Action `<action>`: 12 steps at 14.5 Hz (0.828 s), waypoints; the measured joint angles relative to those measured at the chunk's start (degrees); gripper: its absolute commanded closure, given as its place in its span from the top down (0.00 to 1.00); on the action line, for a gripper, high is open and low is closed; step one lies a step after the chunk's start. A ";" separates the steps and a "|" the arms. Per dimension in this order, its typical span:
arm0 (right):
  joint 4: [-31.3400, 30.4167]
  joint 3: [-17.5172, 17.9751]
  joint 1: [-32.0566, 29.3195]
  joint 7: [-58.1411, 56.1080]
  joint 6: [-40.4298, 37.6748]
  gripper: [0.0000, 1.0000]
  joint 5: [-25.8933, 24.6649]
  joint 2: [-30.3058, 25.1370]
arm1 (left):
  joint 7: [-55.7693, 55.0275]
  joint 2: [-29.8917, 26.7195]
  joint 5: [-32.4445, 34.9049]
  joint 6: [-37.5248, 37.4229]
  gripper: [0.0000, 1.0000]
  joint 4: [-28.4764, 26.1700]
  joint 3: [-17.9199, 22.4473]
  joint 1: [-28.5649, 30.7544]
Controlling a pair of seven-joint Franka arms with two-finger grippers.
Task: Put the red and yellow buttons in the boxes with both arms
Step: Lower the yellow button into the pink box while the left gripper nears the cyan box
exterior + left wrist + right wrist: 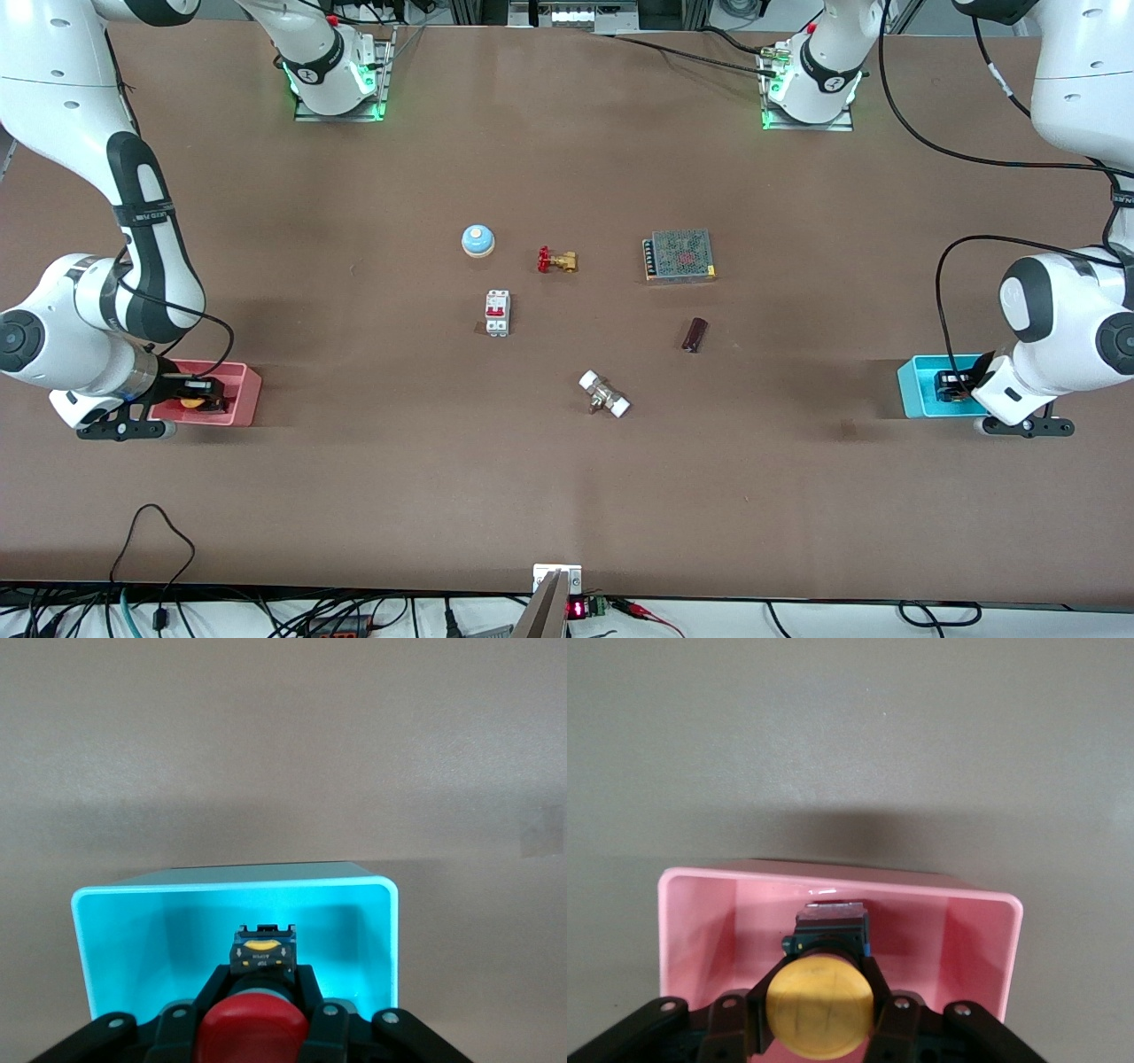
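Gripping the red button [252,1028], the left pincer [257,1014] sits inside the cyan box [235,890] at the left arm's end of the tabletop [567,496]. Fingers [312,992] close on the black body just under the red cap, one each side; the body's yellow-labelled base pokes out past the fingertips toward the box wall. In the front view the left pincer [957,385] is over the cyan box [917,390], mostly hidden by the wrist.

Right pincer [819,1005] is clamped on the yellow button [819,1007] the same way: fingers [757,1010] flank the body below the orange-yellow cap, black base sticking out ahead of the tips. It's inside the pink box [833,881] at the right arm's end. Front view shows the right pincer [199,392] near the pink box's rim, with the yellow button [190,403] visible at the fingers. Can't tell whether either button touches its box floor.

Mid-tabletop, well apart from both boxes: blue-domed bell [477,240], brass valve with red handwheel [556,260], white circuit breaker [497,313], mesh-topped power supply [679,255], dark cylinder [695,335], and a white-ended fitting [604,393] nearest the front camera.
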 measured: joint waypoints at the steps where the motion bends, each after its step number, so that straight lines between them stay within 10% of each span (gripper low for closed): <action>1: 0.00 0.00 -0.03 -0.01 0.20 0.31 0.00 0.17 | 0.00 0.03 0.00 0.00 0.20 0.00 0.00 0.04; 4: -0.03 0.00 -0.04 -0.01 0.55 0.34 0.02 0.57 | 0.00 0.49 0.00 -0.34 0.25 -0.24 0.00 0.09; 8: -0.04 0.00 -0.05 -0.03 0.90 0.34 0.03 0.80 | 0.01 1.73 0.00 -0.34 1.00 -0.29 -0.01 0.14; 12: -0.04 0.06 -0.04 -0.03 0.98 0.55 0.21 0.89 | 0.02 1.32 0.00 -1.34 1.00 0.25 -0.04 0.14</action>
